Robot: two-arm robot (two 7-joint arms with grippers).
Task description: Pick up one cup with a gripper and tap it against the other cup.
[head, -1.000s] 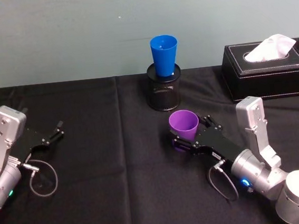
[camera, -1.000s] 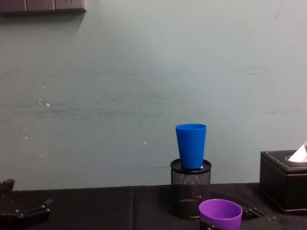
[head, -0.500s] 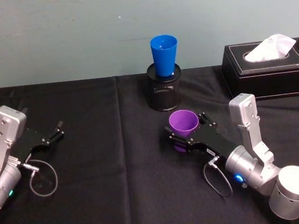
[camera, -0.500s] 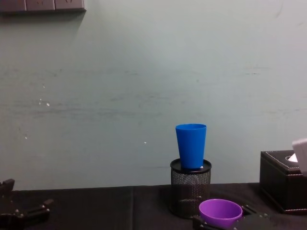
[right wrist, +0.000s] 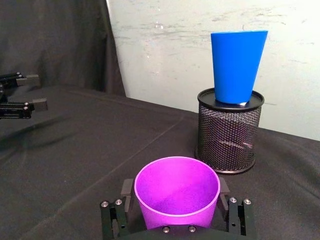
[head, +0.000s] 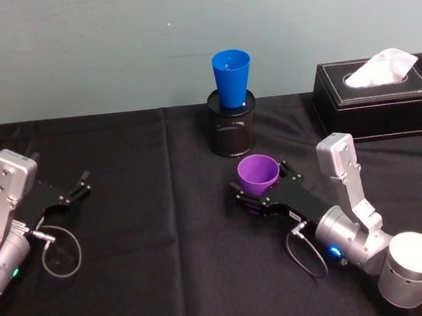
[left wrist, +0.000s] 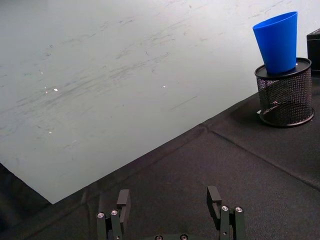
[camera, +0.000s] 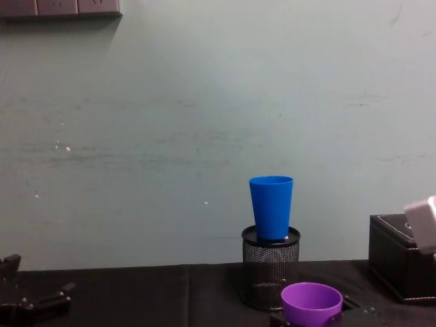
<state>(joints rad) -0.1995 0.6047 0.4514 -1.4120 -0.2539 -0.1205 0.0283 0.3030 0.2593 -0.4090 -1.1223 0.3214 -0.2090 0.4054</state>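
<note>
1. Since a second ago the right arm has slid a little toward the left of the head view, the purple cup (head: 258,173) staying almost where it was. The blue cup (head: 232,77) has not stirred.
2. Nearest, at lower centre-right of the head view, the right gripper (head: 265,190) has its fingers open on either side of the purple cup. The cup is upright, mouth up, on the cloth (head: 168,252).
3. At the left edge of that view the left gripper (head: 81,187) lies low over the cloth, its fingers apart.
4. Farther back, at upper centre, the blue cup stands upright on the closed top of a mesh holder (head: 232,135) — well apart from the purple cup.
5. At upper right a tissue box (head: 378,104) sits by the wall (head: 74,52).
</note>
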